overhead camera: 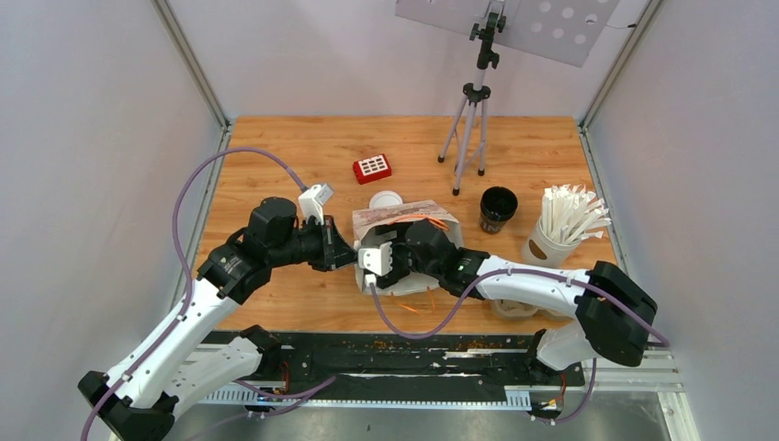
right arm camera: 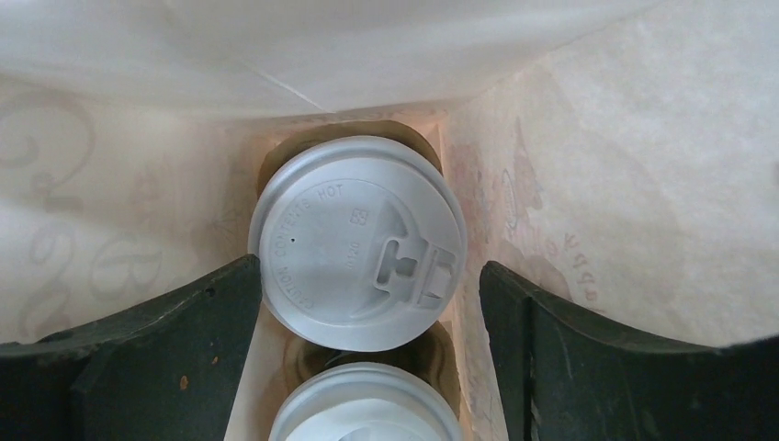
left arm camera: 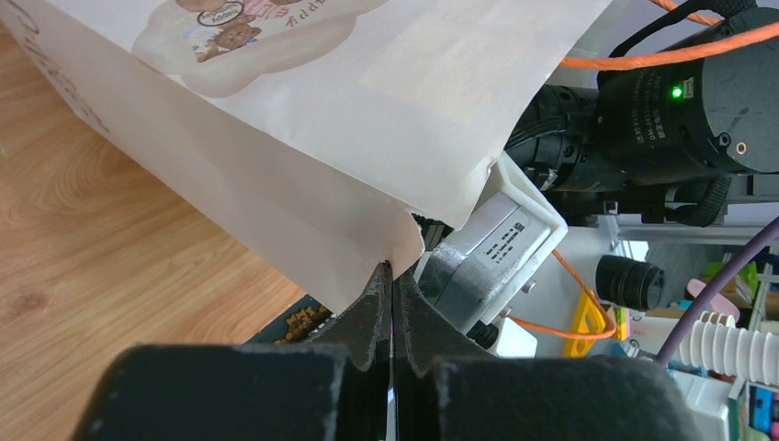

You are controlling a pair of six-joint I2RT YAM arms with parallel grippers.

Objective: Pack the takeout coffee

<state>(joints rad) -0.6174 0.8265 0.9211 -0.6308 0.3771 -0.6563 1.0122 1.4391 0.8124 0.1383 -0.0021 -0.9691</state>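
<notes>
Sitting in the centre of the right wrist view, one takeout coffee (right arm camera: 358, 243) is showing only its white lid. It is seated in a pocket of the cardboard tray (right arm camera: 418, 133), deep inside the paper bag (right arm camera: 643, 184). A second coffee (right arm camera: 366, 409) is peeking in at the bottom edge, just beside it. The right gripper (right arm camera: 367, 271) is standing wide, one finger on either side of the upper lid, gripping nothing. The left gripper (left arm camera: 393, 276) is pinching the bag's mouth edge, its jaws pressed together on the paper.

The cups are probably light but sloshing if full, with paper walls giving under a hard squeeze and snap-on lids liable to pop. Any hold is best going on the cup body just under the lid rim, not on the lid itself.

The bag walls are crowding both fingers, and the thin paper is likely tearing easily. In the overhead view, right of the bag, an unlidded black cup (overhead camera: 498, 209) and the straw cup (overhead camera: 560, 234) are standing near each other. A loose lid (overhead camera: 386, 199) is lying just above the bag.
</notes>
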